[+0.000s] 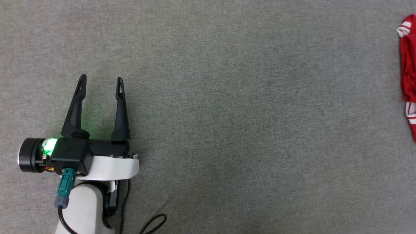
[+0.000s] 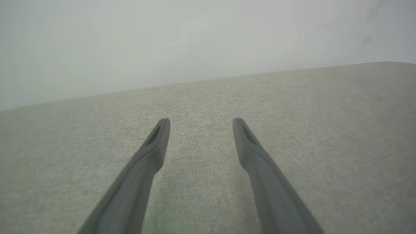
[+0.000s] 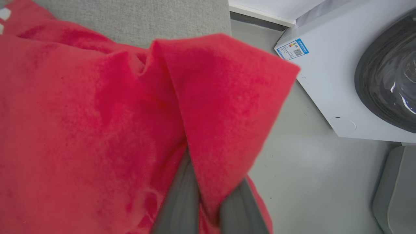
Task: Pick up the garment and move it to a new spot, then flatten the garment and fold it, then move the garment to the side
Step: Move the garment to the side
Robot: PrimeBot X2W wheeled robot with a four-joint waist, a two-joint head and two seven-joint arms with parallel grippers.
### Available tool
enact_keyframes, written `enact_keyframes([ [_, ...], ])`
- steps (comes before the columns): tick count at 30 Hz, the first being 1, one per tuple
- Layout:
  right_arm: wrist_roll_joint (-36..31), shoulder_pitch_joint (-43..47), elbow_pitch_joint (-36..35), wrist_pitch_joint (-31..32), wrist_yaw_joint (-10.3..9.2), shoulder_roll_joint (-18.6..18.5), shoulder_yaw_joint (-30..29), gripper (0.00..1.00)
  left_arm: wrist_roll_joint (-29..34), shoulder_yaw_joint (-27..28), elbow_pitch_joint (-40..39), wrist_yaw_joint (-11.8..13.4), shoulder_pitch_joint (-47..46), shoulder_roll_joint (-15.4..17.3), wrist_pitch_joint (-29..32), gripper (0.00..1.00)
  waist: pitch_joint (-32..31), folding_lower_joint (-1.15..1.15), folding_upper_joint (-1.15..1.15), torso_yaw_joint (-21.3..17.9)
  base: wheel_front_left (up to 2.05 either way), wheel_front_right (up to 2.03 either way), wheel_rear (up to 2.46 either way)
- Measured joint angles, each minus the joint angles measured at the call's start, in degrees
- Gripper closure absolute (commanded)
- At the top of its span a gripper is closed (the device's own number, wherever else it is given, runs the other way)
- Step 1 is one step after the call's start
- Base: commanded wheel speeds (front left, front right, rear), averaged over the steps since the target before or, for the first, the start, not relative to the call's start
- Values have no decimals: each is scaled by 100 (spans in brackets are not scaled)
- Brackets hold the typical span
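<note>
right gripper point(image 3: 209, 208) pinches a fold of the red jersey point(image 3: 81, 113); left gripper point(image 1: 101, 78) hovers spread wide, empty.

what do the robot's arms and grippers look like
The left gripper has two long black tapering fingers, slotted near the tips, on a black block with a green light and a round black cap. A teal plug and black cable run by its white forearm. The right gripper has dark grey fingers.
</note>
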Motion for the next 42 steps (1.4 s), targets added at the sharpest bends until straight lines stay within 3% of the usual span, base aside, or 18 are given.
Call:
enact_keyframes([
  [7, -175, -77, 543, 49, 0, 259, -197, 100, -42, 19, 27, 79, 37, 1, 0, 0, -113, 0, 0, 41, 0, 0, 0],
  [8, -142, -75, 592, 112, 0, 321, -209, 35, -45, 36, 36, 83, 50, 1, 0, 0, -148, 0, 0, 39, 0, 0, 0],
  [9, -157, -73, 603, 111, 0, 364, -208, 0, -55, 52, 47, 97, 65, 1, 0, 0, -189, 0, 0, 37, 0, 0, 0],
  [18, -958, 31, 419, -921, 1, 433, -237, 0, -189, 65, 226, 152, 437, -62, 0, 0, -885, -1, 0, 72, 0, 0, 0],
  [28, -1727, 455, -464, -2909, 0, 1126, -1089, 0, -305, 129, 299, 200, 1075, -166, 0, 0, -1910, -2, 0, 162, 0, 0, 0],
  [32, -2132, 752, -1088, -3241, -1, 1693, -1560, 0, -356, 165, 318, 225, 1271, -202, 0, 0, -2210, -3, 0, 239, 0, 0, 0],
  [37, -2582, 1513, -2202, -3319, -2, 2703, -2101, 0, -396, 175, 415, 218, 1395, -234, 0, 0, -2484, -3, 0, 401, 0, 0, 0],
  [42, -2840, 2401, -3081, -3334, -2, 3567, -2294, 0, -400, 207, 526, 200, 1504, -249, 0, 0, -2734, -2, 0, 595, 0, 0, 0],
])
